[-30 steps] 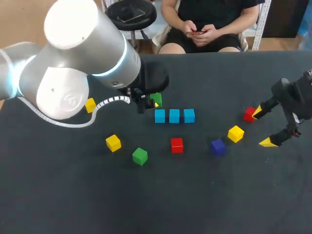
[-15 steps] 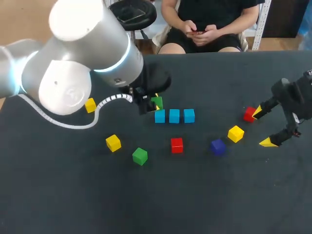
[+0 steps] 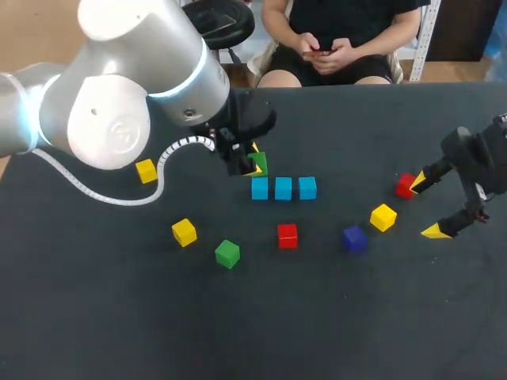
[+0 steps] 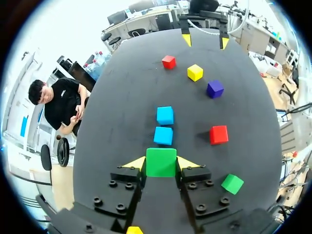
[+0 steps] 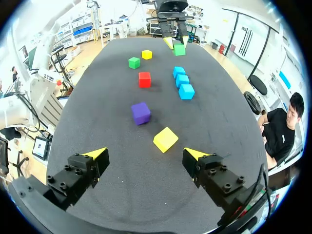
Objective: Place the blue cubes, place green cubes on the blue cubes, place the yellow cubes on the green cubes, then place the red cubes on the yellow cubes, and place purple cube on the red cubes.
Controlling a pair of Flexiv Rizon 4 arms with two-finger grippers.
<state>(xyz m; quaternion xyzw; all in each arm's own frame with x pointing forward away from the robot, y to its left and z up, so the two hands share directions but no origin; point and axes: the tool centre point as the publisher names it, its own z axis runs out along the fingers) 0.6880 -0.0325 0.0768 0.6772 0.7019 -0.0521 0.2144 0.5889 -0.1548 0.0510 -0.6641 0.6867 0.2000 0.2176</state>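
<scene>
Between my left gripper's (image 4: 161, 164) fingers a green cube (image 4: 161, 158) is pinched from both sides, right at the left end of the blue row (image 3: 283, 188). On my side of that row lie a red cube (image 3: 287, 235), a loose green cube (image 3: 227, 253) and a purple cube (image 3: 354, 238). Well right of the row, my right gripper (image 3: 426, 206) is spread wide, holding nothing, with a second red cube (image 3: 405, 185) just beside one tip and a yellow cube (image 3: 383, 217) near.

No legible text, label or number is showing. A faint embossed mark is sitting on the left arm's joint cap (image 3: 117, 136), too blurred to read.
</scene>
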